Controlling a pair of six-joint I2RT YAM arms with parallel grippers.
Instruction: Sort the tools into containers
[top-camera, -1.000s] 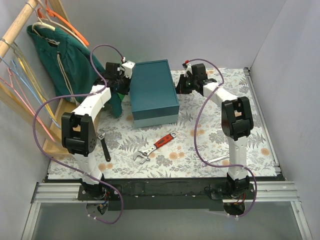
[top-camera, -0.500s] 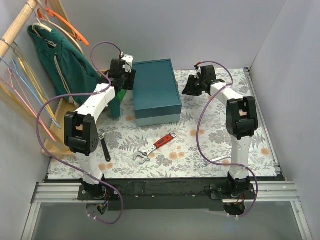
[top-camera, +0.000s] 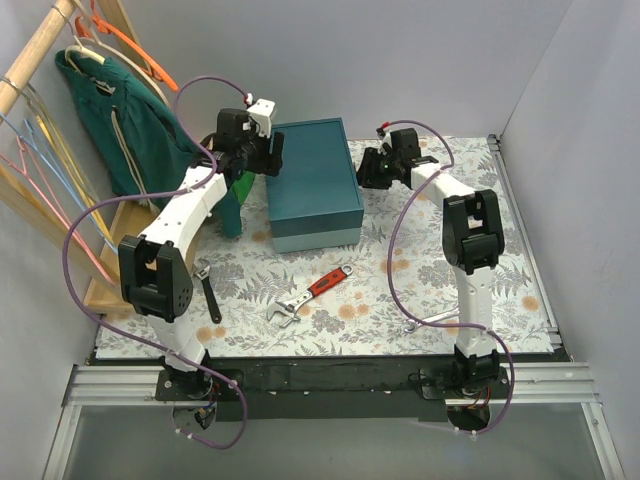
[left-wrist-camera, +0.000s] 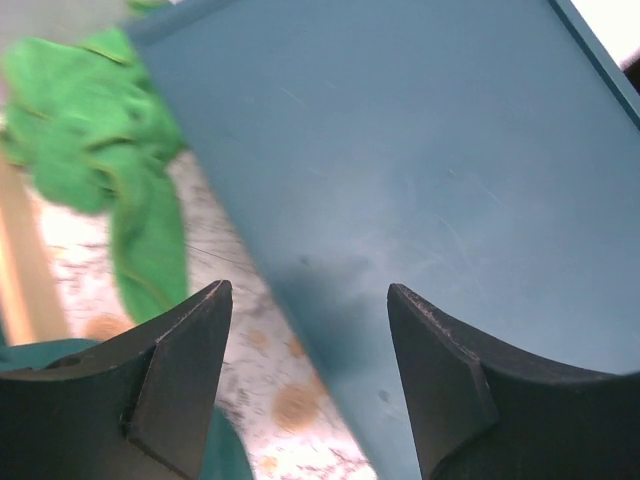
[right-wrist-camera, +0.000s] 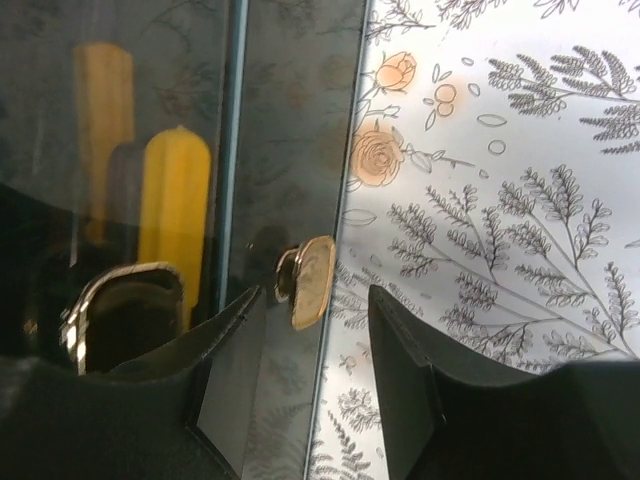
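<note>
Teal rectangular box (top-camera: 310, 190) on floral tabletop (top-camera: 500, 270), flanked by left tool (left-wrist-camera: 307, 292) and right tool (right-wrist-camera: 315, 292), both with jaws apart; red-handled adjustable wrench (top-camera: 312, 293) lies loose in front; risk: uneven closing may shove the box askew.

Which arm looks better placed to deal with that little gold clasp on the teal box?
Right, probably. The right gripper has its open jaws framing the gold clasp on the teal box. The left gripper faces the box's left edge, with no clasp showing.
</note>
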